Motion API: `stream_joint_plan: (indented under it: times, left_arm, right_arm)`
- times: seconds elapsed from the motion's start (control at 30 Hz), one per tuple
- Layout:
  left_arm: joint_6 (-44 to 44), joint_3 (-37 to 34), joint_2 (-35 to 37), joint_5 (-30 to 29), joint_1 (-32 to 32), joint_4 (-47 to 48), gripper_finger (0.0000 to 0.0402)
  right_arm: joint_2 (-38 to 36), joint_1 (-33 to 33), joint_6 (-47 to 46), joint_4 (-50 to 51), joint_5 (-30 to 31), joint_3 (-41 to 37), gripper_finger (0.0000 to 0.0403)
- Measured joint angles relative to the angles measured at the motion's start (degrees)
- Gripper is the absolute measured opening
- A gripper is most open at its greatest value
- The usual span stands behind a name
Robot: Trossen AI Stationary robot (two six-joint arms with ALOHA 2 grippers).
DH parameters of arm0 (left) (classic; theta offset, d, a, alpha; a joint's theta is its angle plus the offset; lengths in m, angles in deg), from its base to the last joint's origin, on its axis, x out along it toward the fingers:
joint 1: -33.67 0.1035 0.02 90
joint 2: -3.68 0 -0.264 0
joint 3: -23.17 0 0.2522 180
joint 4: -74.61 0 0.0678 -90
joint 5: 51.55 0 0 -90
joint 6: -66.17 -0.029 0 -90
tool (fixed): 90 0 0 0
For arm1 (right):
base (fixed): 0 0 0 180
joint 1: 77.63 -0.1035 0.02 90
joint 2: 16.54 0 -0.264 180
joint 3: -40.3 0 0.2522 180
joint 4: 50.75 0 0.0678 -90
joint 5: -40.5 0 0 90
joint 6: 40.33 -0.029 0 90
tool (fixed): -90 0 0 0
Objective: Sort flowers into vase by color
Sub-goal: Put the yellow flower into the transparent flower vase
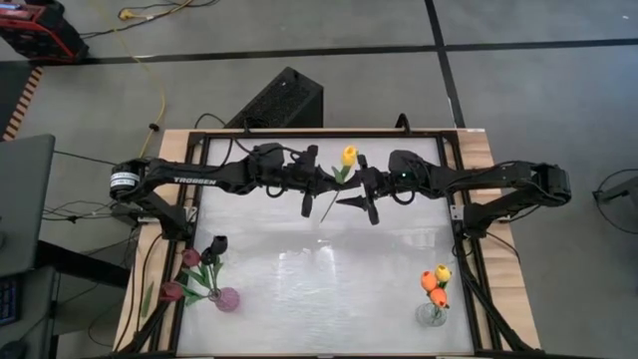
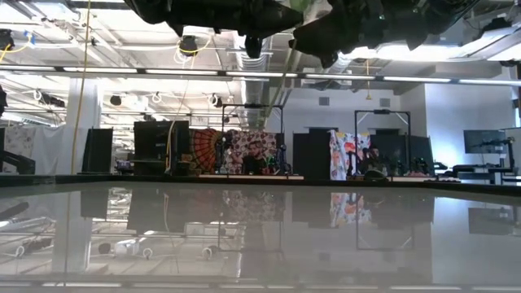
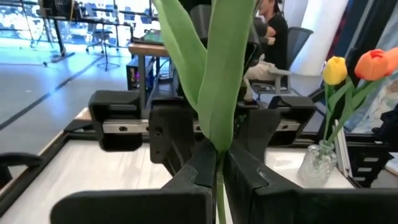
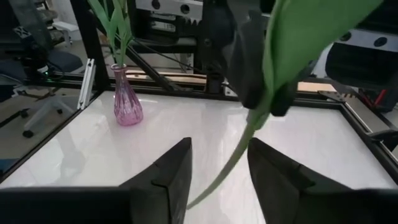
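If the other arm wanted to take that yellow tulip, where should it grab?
On the bare stem below the left gripper, which is shut on the yellow tulip. The right gripper is open, its fingers either side of that hanging stem, so closing from the right should work.

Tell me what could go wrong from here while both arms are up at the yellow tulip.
1. Handover slip: the left end effector pinches the yellow tulip by its stem, while the right end effector is open around it. Releasing early would likely drop it.
2. Stem bending: the two end effectors sit close together, so opposing pulls could kink the stem.
3. Wrong vase: it belongs in the clear vase with the orange and yellow heads, not the pink vase.
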Motion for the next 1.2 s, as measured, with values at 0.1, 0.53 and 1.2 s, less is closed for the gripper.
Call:
stream_joint_plan:
  times: [0.1,0.53,1.2]
  left_arm:
    - [0.0,0.0,0.0,0.0,0.0,-0.3,0.0]
    - [-1.4,0.0,0.0,0.4,-0.6,5.2,0.01]
    - [-10.5,0.0,2.2,-20.1,-4.7,35.2,0.0192]
  right_arm:
    - [0.0,0.0,0.0,-0.2,0.0,0.0,0.0147]
    - [-2.9,0.4,-4.8,7.2,0.0,0.0,0.0023]
    - [-41.0,-16.3,-40.5,65.6,14.2,0.0,0.0028]
